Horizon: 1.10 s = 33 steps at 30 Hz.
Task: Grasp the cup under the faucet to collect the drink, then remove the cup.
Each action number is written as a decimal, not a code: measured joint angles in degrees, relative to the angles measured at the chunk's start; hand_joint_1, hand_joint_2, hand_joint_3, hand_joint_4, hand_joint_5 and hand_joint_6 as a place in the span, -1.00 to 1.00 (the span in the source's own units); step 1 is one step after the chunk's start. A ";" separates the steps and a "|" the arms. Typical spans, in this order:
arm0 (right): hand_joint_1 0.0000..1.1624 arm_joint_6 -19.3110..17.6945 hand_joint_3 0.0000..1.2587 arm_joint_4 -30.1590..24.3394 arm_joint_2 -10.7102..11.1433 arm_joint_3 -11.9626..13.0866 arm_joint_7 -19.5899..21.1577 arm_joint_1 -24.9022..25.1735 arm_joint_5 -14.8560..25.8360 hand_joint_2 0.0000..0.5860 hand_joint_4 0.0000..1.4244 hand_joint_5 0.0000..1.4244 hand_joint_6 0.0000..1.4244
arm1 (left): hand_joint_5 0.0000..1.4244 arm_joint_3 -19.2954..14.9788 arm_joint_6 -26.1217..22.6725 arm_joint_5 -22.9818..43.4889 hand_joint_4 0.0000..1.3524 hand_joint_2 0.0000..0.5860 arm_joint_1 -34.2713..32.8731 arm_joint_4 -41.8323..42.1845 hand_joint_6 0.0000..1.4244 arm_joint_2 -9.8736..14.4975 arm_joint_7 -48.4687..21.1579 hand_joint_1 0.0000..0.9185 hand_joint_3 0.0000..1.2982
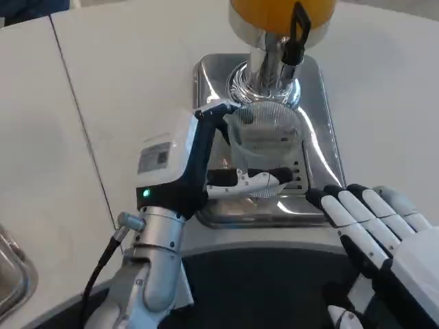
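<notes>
A clear ribbed plastic cup (266, 142) is held upright above the shiny metal drip tray (321, 130), right below the dispenser's silver spout (269, 65). My left hand (184, 159) wraps round the cup from the left: one finger (250, 182) crosses its near side low down, and others (218, 110) reach behind its rim. Whether there is liquid in the cup I cannot make out. My right hand (376, 229) hovers at the tray's near right corner with its fingers stretched out and close together, holding nothing.
The dispenser's orange tank (274, 12) with a black tap lever (300, 29) rises at the back. A metal object (10, 277) lies at the left edge. A seam (79, 116) runs across the white table.
</notes>
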<state>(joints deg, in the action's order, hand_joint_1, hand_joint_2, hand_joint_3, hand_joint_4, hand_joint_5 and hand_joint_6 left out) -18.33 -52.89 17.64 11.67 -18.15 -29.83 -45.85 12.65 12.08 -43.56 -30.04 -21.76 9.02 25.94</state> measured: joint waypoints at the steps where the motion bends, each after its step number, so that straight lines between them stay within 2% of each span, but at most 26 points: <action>1: -0.74 0.11 -1.00 -0.01 0.00 0.00 -0.06 0.11 0.00 1.00 -1.00 -1.00 -1.00 | 0.90 0.26 -0.18 -0.01 0.58 -1.00 -0.43 -0.46 1.00 -0.21 0.64 0.54 0.68; 18: -0.73 1.90 -1.00 -0.01 0.01 -0.39 -0.62 1.23 0.16 1.00 -1.00 -1.00 -0.98 | 0.90 4.92 -5.33 -2.06 0.56 -1.00 -4.02 -6.02 1.00 -1.87 7.57 0.55 0.68; 25: -0.72 2.30 -1.00 -0.04 0.00 -0.39 -0.64 1.13 0.20 1.00 -1.00 -1.00 -0.98 | 0.88 5.52 -6.19 -1.90 0.53 -1.00 -4.39 -7.01 1.00 -2.10 9.10 0.57 0.65; 27: -0.72 2.37 -1.00 -0.09 0.00 -0.39 -0.65 1.13 0.20 1.00 -1.00 -1.00 -0.98 | 0.78 5.70 -6.23 -1.90 0.53 -1.00 -4.39 -7.17 1.00 -2.08 9.49 0.55 0.50; 28: -0.72 2.44 -1.00 -0.22 0.01 -0.39 -0.67 1.09 0.20 1.00 -1.00 -1.00 -0.98 | 0.67 5.88 -6.24 -1.90 0.45 -1.00 -4.38 -7.19 1.00 -2.04 9.77 0.53 0.33; 29: -0.71 2.54 -1.00 -0.53 0.00 -0.39 -0.69 0.96 0.21 1.00 -1.00 -1.00 -0.98 | 0.54 6.04 -6.24 -1.90 0.26 -1.00 -4.38 -7.19 0.88 -2.02 9.87 0.46 0.16; 31: -0.71 2.55 -1.00 -0.86 0.00 -0.39 -0.69 0.62 0.28 1.00 -1.00 -1.00 -0.98 | 0.32 6.12 -6.24 -1.85 -0.16 -0.98 -4.38 -7.22 0.76 -1.96 9.87 0.13 -0.22; 33: -0.70 2.57 -1.00 -0.91 0.00 -0.39 -0.69 0.34 0.31 1.00 -1.00 -1.00 -0.98 | 0.24 6.12 -6.24 -1.48 -0.34 -0.94 -4.38 -7.23 0.69 -1.70 9.83 -0.17 -0.40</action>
<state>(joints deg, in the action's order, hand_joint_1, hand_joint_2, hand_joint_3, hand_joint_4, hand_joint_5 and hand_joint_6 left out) -15.76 -53.79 17.65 11.28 -18.84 -29.48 -45.54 18.76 5.84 -45.04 -34.42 -28.99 7.33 35.77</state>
